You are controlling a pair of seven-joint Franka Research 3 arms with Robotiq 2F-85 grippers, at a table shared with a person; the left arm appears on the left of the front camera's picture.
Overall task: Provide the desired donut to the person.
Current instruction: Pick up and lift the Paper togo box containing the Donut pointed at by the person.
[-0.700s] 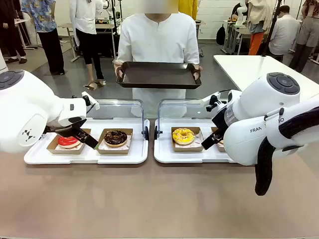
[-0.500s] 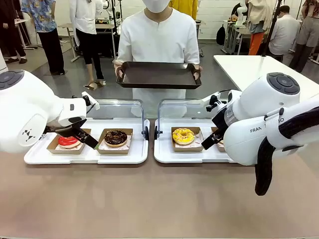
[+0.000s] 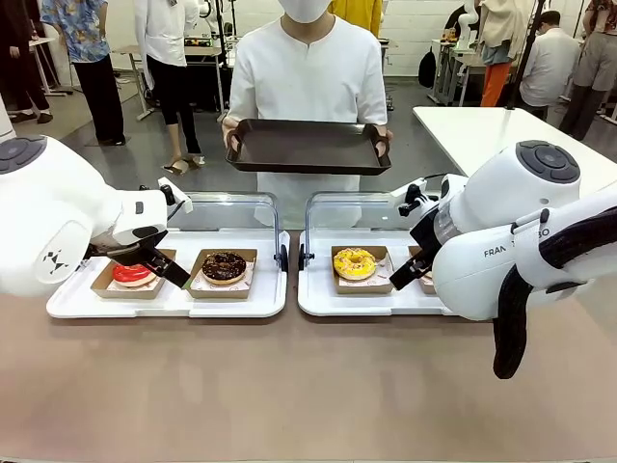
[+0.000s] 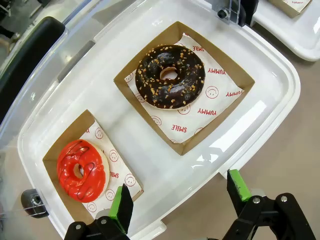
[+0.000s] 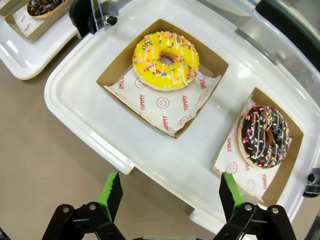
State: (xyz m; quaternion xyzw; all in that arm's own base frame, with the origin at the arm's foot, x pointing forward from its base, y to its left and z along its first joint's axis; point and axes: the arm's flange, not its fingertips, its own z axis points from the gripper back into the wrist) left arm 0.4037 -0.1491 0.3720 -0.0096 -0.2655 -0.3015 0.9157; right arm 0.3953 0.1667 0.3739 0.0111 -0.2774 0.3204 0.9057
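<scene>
Left gripper [image 4: 178, 187] wide, empty — red donut [image 4: 80, 170] at 9 o'clock of it, chocolate donut [image 4: 170, 76] at 12. Right gripper [image 5: 170, 180] wide, empty, yellow donut [image 5: 165, 60] at 12. Both unmoved; person [image 3: 308, 77] holds tray [image 3: 307, 145] steady — pick not begun, desired donut unclear.

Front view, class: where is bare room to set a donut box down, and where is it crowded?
Bare: the dark tray the person holds, and the tabletop between the white trays and the camera. Crowded: both white trays, each carrying two boxed donuts.
</scene>
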